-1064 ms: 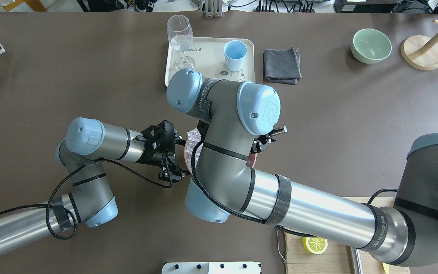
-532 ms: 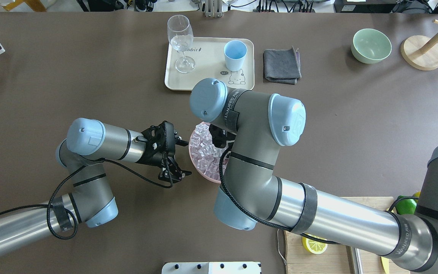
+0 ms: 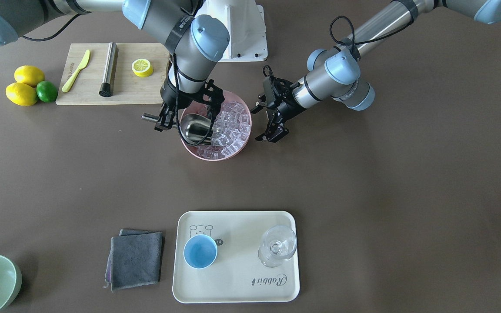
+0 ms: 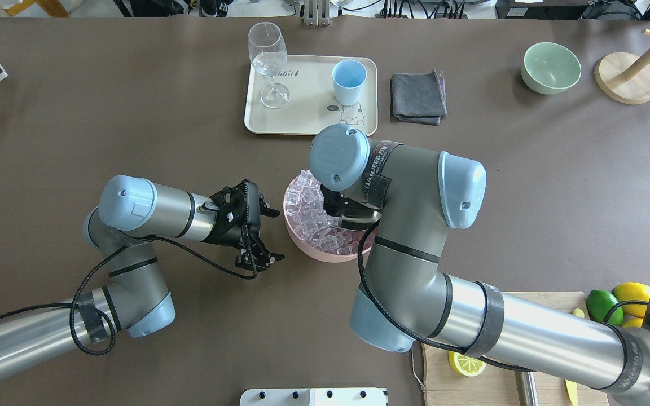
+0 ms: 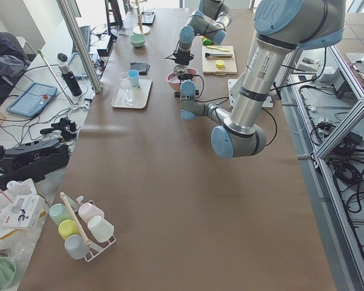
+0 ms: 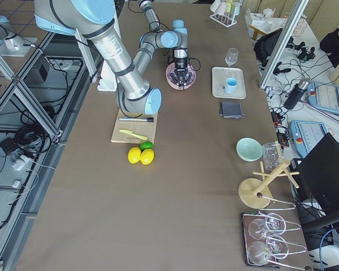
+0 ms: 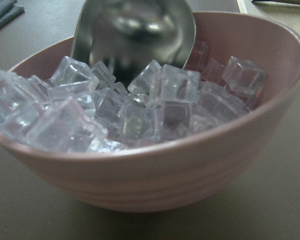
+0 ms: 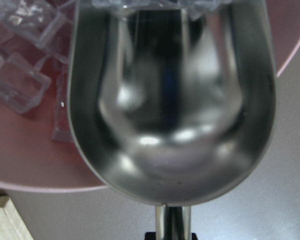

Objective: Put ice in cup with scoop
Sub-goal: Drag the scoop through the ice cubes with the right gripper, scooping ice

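My right gripper is shut on the handle of the steel scoop. The scoop's trough lies inside the pink bowl, its mouth against the heap of ice. The right wrist view shows the scoop empty, with ice at its open front. My left gripper is open and empty, just beside the bowl and apart from it. The light-blue cup stands empty and upright on the cream tray.
A stemmed glass shares the tray with the cup. A grey cloth and a pale-green bowl lie beyond. A cutting board with a lemon half, knife and steel cylinder sits near my base, with lemons and a lime beside it.
My right arm has swung to the right in the overhead view, uncovering the pink bowl, and the scoop now sits in the ice. The left arm has not moved.
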`<state>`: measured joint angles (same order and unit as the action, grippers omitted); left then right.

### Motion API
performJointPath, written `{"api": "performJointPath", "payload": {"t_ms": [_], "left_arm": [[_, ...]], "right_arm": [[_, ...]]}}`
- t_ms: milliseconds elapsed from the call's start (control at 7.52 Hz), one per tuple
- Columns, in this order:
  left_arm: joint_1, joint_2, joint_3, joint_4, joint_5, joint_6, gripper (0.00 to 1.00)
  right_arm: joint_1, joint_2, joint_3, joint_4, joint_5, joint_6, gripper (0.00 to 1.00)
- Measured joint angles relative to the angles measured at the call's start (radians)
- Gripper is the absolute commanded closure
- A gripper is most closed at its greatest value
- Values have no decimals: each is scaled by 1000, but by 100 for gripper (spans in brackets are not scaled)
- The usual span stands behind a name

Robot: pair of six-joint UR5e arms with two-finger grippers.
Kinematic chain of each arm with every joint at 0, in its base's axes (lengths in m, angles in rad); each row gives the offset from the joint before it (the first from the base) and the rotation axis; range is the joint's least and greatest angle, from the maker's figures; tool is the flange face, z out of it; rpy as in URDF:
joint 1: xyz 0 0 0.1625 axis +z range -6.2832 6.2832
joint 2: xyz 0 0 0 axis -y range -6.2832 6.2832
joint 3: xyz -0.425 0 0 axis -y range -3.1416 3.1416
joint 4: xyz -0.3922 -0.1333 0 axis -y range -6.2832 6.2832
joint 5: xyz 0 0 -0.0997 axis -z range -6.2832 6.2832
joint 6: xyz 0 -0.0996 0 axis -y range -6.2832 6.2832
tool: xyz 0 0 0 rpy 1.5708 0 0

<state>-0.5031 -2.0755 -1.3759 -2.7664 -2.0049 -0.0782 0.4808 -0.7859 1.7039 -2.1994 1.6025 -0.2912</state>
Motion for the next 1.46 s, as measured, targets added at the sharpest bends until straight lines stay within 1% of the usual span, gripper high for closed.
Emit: {"api": "performJointPath", "payload": {"t_ms": [266, 399, 1197, 1463], "left_arm": [[2, 0, 1, 2, 0, 0, 2], [2, 0, 1, 2, 1, 0, 2], [6, 0, 1, 3, 2, 0, 2], [9, 0, 1, 4, 7, 0, 2]], "right_arm": [[0, -35, 32, 88, 7, 53, 100], [0, -51, 56, 111, 8, 74, 100], [0, -130, 203, 153, 33, 93, 100], [-2, -169, 229, 246, 43, 111, 100]]}}
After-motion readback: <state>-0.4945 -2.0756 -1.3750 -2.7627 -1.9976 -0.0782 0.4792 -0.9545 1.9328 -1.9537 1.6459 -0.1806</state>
